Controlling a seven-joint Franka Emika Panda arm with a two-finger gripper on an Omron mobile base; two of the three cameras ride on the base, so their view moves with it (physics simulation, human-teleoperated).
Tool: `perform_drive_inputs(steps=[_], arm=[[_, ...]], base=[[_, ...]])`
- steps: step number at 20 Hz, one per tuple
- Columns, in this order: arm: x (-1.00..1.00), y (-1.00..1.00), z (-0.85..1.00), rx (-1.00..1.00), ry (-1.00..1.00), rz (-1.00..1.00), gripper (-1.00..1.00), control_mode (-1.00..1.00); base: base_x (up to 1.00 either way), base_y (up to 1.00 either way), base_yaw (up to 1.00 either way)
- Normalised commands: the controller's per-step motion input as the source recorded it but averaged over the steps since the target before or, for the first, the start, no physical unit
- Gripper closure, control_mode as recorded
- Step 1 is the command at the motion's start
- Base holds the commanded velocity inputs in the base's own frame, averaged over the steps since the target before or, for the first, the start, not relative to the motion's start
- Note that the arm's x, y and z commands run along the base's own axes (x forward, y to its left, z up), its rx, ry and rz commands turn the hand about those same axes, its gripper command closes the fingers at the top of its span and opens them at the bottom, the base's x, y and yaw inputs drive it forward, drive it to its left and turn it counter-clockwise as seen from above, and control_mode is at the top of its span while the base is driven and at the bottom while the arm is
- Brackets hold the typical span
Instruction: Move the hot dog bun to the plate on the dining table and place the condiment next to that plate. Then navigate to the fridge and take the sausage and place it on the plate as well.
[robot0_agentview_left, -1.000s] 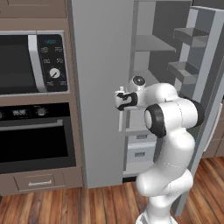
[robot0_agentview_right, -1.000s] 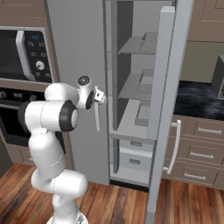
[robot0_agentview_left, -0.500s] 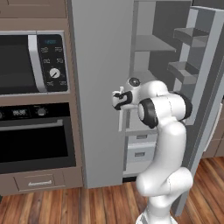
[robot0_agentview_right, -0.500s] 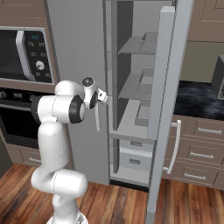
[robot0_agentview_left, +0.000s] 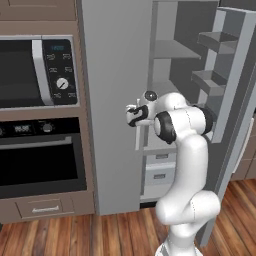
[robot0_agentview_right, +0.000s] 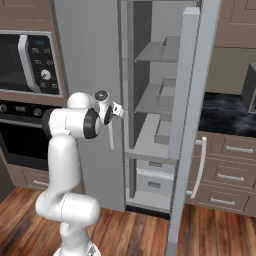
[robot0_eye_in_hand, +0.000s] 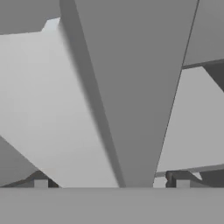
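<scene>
The jaws stand wide apart and hold nothing; the gripper (robot0_eye_in_hand: 111, 183) shows two small dark fingertips (robot0_eye_in_hand: 40, 181), one at each lower corner of the hand view, with a pale grey door edge running between them. In the left base view the gripper (robot0_agentview_left: 133, 114) sits at the front edge of the tall grey fridge (robot0_agentview_left: 115, 100), just beside its one vertical pale handle (robot0_agentview_left: 138, 137); in the right base view the gripper (robot0_agentview_right: 118, 111) is close above that same handle (robot0_agentview_right: 111, 137).

Right of the gripper, the fridge interior is exposed: three grey shelves (robot0_agentview_right: 155, 102) stacked inside, and two pale drawers (robot0_agentview_right: 152, 177) below them, one above the other. The swung-out grey fridge door (robot0_agentview_right: 187, 115) stands to the right, carrying two door bins (robot0_agentview_left: 212, 60) seen in the left base view. The sausage cannot be made out on any shelf.

Left of the fridge, one black microwave (robot0_agentview_left: 35, 72) sits above one black built-in oven (robot0_agentview_left: 40, 155). At the far right, one dark table top (robot0_agentview_right: 225, 112) rests on brown cabinets (robot0_agentview_right: 225, 170) with three handled drawers. The floor (robot0_agentview_left: 75, 235) is brown wood planks.
</scene>
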Motion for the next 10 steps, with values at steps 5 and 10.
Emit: perform_drive_inputs(steps=[5,10], arm=[[0.47,0.05,-0.25,0.00,-0.06,0.00,1.00,-1.00],[0.26,0.16,-0.17,0.00,-0.07,0.02,1.00,-1.00]], base=[[0.00,0.00,0.00],[0.00,0.00,0.00]])
